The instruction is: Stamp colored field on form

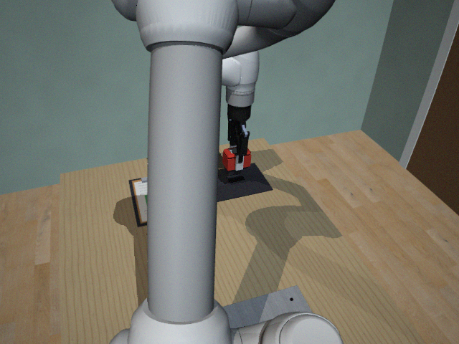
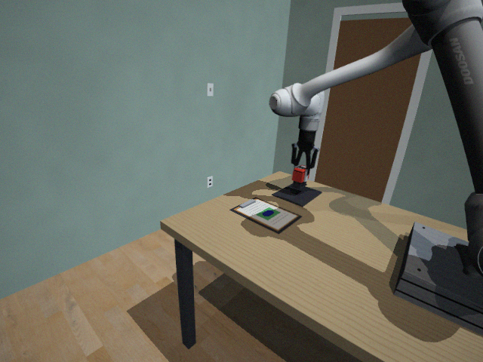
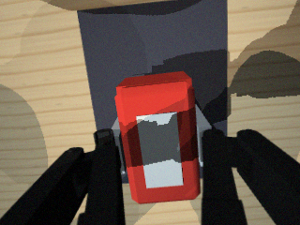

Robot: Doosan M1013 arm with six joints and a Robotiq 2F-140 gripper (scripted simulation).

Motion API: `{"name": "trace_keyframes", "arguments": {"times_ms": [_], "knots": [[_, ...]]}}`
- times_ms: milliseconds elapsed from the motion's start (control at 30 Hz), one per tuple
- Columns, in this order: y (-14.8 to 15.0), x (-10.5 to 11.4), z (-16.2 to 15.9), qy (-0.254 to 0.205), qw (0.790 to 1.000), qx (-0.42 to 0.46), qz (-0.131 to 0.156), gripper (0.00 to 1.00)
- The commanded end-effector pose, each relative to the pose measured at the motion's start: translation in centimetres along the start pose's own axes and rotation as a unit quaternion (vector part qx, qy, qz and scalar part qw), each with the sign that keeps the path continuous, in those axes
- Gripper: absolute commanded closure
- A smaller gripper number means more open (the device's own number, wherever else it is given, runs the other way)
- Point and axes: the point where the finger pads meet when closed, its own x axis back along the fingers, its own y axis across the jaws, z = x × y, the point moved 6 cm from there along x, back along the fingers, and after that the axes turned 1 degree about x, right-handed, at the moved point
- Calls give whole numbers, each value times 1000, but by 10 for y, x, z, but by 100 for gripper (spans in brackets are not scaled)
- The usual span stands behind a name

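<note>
My gripper (image 1: 239, 155) is shut on the red stamp (image 1: 235, 158), which is held upright with its dark foot a little above the black mat (image 1: 242, 180). In the wrist view the stamp (image 3: 157, 147) sits between my two black fingers, over the mat (image 3: 155, 56). In the exterior view the stamp (image 2: 299, 175) and gripper (image 2: 303, 165) are above the mat (image 2: 296, 194). The form on its clipboard (image 2: 266, 217) lies left of the mat; its green field (image 2: 268, 213) carries a dark blue oval mark. In the top view my arm hides most of the clipboard (image 1: 138, 201).
The arm's grey base plate (image 2: 436, 268) sits at the table's near right corner. The table's edge (image 2: 249, 272) runs along the front, with a dark leg (image 2: 186, 296) below. A brown door (image 2: 362, 117) stands behind the table.
</note>
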Motion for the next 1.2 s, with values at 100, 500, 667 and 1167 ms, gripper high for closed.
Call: {"name": "trace_keyframes", "arguments": {"times_ms": [100, 500, 667, 1167], "knots": [[0, 0, 3, 0, 1000, -3, -1, 80], [0, -5, 3, 0, 1000, -3, -1, 80], [0, -15, 3, 0, 1000, -3, -1, 80], [0, -38, 3, 0, 1000, -3, -1, 80]]}}
